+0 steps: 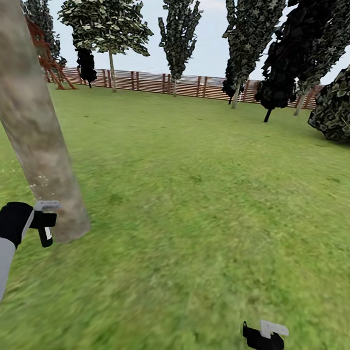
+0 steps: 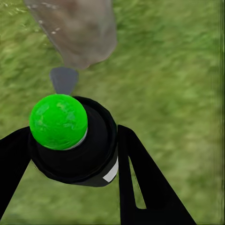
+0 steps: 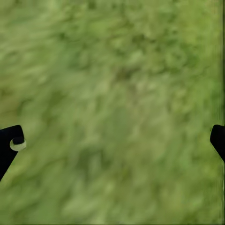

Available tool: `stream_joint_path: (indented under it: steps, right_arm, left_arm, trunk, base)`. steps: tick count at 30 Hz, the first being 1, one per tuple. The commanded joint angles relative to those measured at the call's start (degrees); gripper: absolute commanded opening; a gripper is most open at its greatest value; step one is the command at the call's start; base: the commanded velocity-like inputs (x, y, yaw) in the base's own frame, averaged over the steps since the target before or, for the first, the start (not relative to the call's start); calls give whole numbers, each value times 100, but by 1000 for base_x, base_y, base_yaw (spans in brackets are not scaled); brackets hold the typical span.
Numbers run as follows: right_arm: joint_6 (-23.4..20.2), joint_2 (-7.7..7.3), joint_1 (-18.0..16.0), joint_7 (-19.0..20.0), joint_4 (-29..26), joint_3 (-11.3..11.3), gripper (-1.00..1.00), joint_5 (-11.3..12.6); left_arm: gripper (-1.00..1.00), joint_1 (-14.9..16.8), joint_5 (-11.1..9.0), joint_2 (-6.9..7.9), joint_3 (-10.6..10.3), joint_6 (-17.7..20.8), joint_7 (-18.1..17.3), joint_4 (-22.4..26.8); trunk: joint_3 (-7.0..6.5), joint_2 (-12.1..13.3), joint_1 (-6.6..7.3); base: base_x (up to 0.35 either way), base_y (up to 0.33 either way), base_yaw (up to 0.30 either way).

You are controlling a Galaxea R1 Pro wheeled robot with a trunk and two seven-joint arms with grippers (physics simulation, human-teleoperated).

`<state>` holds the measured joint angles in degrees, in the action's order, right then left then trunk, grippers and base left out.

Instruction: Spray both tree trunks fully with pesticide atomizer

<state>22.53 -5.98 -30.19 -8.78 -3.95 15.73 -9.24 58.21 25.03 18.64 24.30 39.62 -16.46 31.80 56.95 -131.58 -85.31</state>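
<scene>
The pesticide atomizer (image 2: 75, 140) sits clamped between the fingers of the left hand (image 1: 45, 222), its green cap (image 2: 58, 121) toward the wrist camera and its grey nozzle aimed at the tree trunk (image 1: 36, 132) just beside it (pale, mottled). The right hand (image 1: 265, 335) hangs low over the lawn (image 1: 204, 198), fingers spread wide, holding nothing.

Bright, even daylight under a pale sky, faint soft shadows on the lawn (image 1: 204, 198), no glare, grass smeared and blurry up close, wrist views soft-focused, distant fence (image 1: 150, 82) sharper.
</scene>
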Motion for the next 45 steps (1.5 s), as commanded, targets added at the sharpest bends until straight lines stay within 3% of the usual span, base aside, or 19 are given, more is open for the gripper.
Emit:
stream_joint_path:
  steps: [1, 7, 13, 18, 21, 24, 27, 29, 30, 34, 37, 45]
  right_arm:
    - [15, 1, -4, -21, 8, 36, 100, -60]
    - [15, 1, -4, -21, 8, 36, 100, -61]
    - [15, 1, -4, -23, 8, 36, 100, -61]
    - [15, 4, -4, -19, 8, 36, 100, -61]
    - [15, 3, -4, -19, 8, 36, 100, -61]
    - [15, 6, -4, -19, 8, 36, 100, -61]
    - [15, 2, -4, -19, 8, 36, 100, -61]
    - [15, 1, -4, -20, 8, 36, 100, -61]
    - [15, 1, -4, -21, 8, 36, 100, -61]
    - [15, -7, -4, -19, 8, 37, 100, -61]
    - [15, -8, -4, -19, 8, 36, 100, -59]
    - [15, -8, -4, -18, 8, 36, 100, -60]
  left_arm:
    - [-100, 6, 61, -7, 36, 19, -51, 21]
    - [-100, -37, 75, 66, 41, 18, -43, 15]
    - [-100, -217, 81, 77, 352, -3, -22, 80]
    - [-100, -240, 62, 12, 335, -32, 472, 6]
    - [-100, -319, 54, -218, 340, -56, 568, -38]
    - [-100, -340, 78, -654, 319, -68, 765, 5]
    - [-100, -315, 80, -842, 294, -25, 840, 10]
    - [-100, -275, 90, -920, 130, 30, 858, 10]
    - [-100, -186, 101, -916, 35, 138, 868, 16]
    - [-100, 141, 137, -825, -16, 450, 872, 11]
    - [-100, 121, 134, -758, -31, 496, 869, 81]
    - [-100, 96, 142, -759, -48, 506, 864, 289]
  trunk:
    - [5, -2, 1]
    - [5, -2, 1]
    - [5, -2, 1]
    - [5, -2, 1]
    - [5, -2, 1]
    - [5, -2, 1]
    - [5, -2, 1]
    - [5, -2, 1]
    - [5, -2, 1]
    - [5, -2, 1]
    - [5, -2, 1]
    - [5, -2, 1]
  base:
    - [3, -272, 65]
    - [3, -272, 227]
    - [184, -197, 276]
    - [93, -23, 278]
    - [9, -2, 244]
    - [1, 0, 120]
    - [0, 0, 22]
    - [0, 0, 5]
    - [0, 0, 1]
    - [0, 0, 0]
    - [4, 0, 0]
    - [284, 0, 0]
